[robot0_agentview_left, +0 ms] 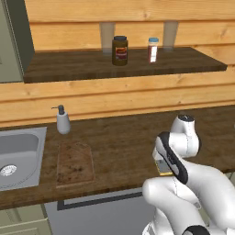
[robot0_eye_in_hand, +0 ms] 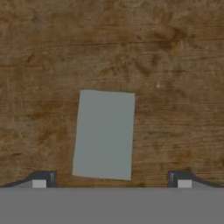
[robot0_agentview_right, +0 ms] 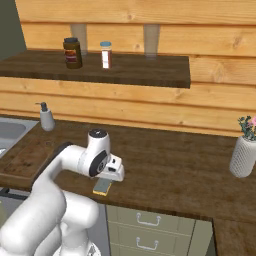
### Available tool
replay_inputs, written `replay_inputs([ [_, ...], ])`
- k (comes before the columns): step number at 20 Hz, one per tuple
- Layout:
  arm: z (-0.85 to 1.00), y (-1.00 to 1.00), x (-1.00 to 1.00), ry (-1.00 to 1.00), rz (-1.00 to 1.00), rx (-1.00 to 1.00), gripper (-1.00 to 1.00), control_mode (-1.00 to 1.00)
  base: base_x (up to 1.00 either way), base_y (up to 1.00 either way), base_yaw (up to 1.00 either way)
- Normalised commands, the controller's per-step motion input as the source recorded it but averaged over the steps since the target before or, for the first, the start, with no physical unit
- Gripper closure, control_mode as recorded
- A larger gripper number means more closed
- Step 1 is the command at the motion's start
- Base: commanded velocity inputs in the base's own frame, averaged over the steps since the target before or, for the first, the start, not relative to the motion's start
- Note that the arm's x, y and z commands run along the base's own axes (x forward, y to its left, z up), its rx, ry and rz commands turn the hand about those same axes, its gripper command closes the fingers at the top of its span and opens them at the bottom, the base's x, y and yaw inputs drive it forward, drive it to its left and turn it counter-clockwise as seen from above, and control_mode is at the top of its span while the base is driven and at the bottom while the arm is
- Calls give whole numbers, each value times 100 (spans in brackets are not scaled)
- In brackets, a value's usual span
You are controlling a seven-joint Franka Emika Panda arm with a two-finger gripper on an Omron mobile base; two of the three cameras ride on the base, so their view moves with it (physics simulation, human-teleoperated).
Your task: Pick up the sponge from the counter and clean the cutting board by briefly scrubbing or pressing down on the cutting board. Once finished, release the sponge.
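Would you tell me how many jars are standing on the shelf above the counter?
2: a dark jar and a blue-capped jar to its right, both on the shelf.

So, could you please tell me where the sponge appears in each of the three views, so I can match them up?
Left base view: the sponge peeks out as a yellow sliver at the counter's front edge, right of centre, mostly hidden behind the arm.
Right base view: the sponge lies lower left of centre, just under the hand, at the front edge.
Hand view: the sponge sits centre, grey top up, above the open tool.
Shared landmark: the counter's front edge beside it in both base views.
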Motion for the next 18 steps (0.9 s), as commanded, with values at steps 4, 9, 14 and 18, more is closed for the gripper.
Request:
replay_inputs([
  [4, -61, 18, 4, 0, 3, 0, -100, -100, 0, 0, 0],
  [9, -56, 13, 2, 0, 0, 0, -100, -100, 0, 0, 0],
  [14, -50, 18, 5, 0, 0, 0, -100, -100, 0, 0, 0],
  [18, -47, 45, 0, 0, 1, 0, -100, -100, 0, 0, 0],
])
